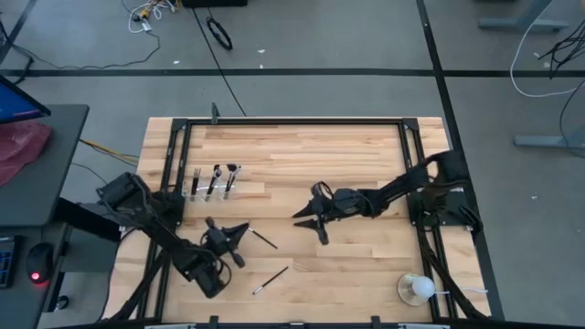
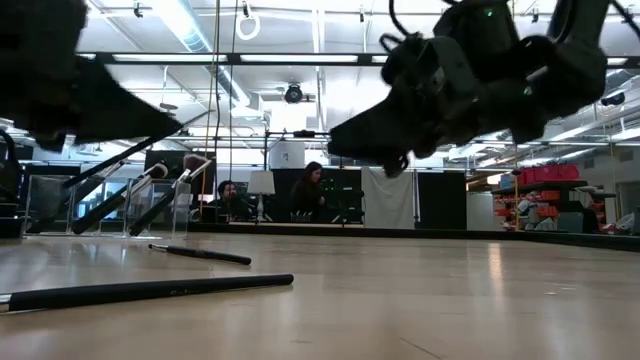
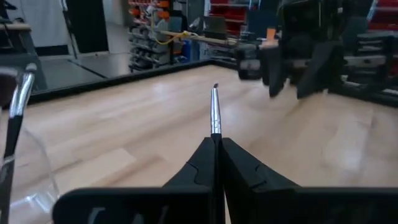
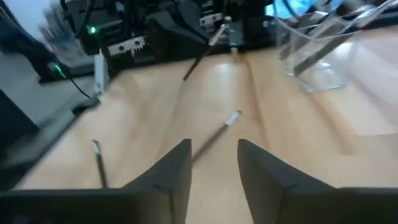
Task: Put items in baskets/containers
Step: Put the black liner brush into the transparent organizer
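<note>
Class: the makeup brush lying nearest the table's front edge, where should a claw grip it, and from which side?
Mid-handle, from straight above, claw set across its length: the brush lies flat and diagonal, with nothing beside it. The open right claw suits; the left claw holds another brush.

The place was a robotics lab or workshop — a large open hall, not a home. A wooden table (image 1: pixel 302 155) stood on a grey floor crossed by dark tape lines, with loose cables (image 1: pixel 219 35) trailing on the floor beyond the table's far edge. Behind the table, the low view showed long ceiling lights (image 2: pixel 190 22), black curtains (image 2: pixel 440 200) and shelving with red bins (image 2: pixel 545 175) — and two people (image 2: pixel 305 192) seated at desks.
</note>
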